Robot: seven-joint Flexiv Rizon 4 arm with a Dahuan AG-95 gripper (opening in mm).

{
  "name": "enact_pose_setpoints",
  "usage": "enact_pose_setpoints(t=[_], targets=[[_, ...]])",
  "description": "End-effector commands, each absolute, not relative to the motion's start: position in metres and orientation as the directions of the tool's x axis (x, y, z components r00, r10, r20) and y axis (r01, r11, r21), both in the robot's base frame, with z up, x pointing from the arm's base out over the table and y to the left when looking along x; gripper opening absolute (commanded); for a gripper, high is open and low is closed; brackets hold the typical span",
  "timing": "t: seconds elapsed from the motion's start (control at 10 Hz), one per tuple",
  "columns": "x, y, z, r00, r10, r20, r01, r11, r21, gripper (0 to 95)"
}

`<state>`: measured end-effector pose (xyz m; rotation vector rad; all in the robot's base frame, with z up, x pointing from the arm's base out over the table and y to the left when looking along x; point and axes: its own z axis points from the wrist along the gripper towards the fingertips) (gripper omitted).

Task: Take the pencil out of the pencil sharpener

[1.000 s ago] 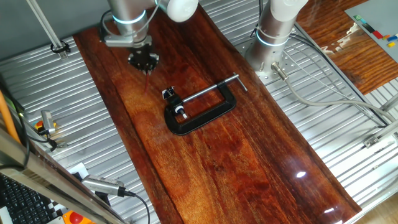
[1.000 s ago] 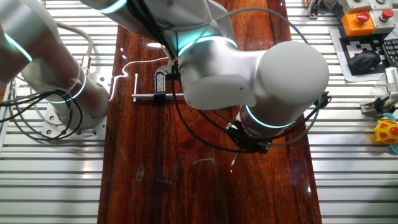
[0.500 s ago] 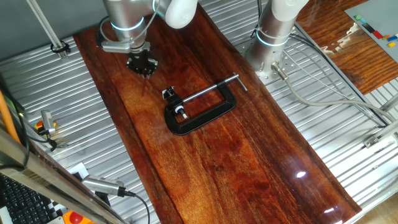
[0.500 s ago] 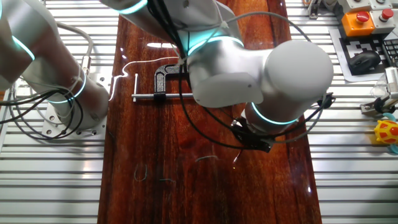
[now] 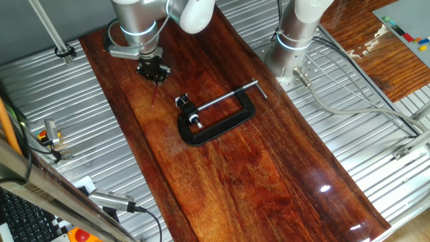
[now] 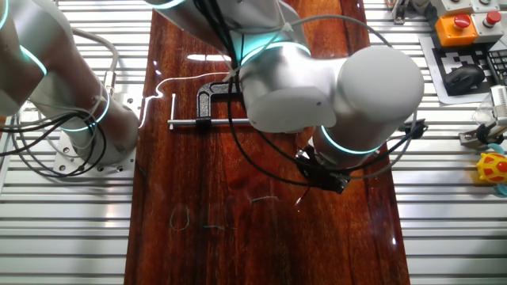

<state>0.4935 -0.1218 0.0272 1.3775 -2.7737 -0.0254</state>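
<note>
Dark red-brown wood makes up the table (image 5: 269,168), the one board flanked by ribbed metal panels. On it lies one black C-clamp (image 5: 216,119) with its silver screw rod, and at the clamp's near-left end sits one tiny silvery-white and black pencil sharpener (image 5: 182,101). Farther back, toward the board's far left corner, one of the two arms stands nearly upright over the wood with its wrist pointing straight down. Its pincer (image 5: 154,69) hangs just above the surface, its fingers drawn together on one thin red pencil (image 5: 155,91) that slants down from the tips. The pencil is apart from the sharpener, to its left and farther back. In the other fixed view the arm's bulk covers most of the clamp, and the pencil (image 6: 301,196) shows only faintly below the wrist.
</note>
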Motion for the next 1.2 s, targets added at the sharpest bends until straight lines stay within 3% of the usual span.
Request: enact_pose_setpoints(t=[0.1,0.6,0.7,1.2], targets=[[0.4934,-0.1148,0.0237,-0.615,-0.788,0.034,-0.787,0.616,0.029,0.0],[0.4942,-0.1099,0.0187,-0.624,-0.78,0.031,-0.78,0.625,0.034,0.0],[0.4942,-0.1099,0.0187,-0.622,-0.783,0.031,-0.782,0.622,0.039,19.0],[0.4936,-0.1097,0.0209,-0.615,-0.788,0.029,-0.787,0.616,0.043,19.0]])
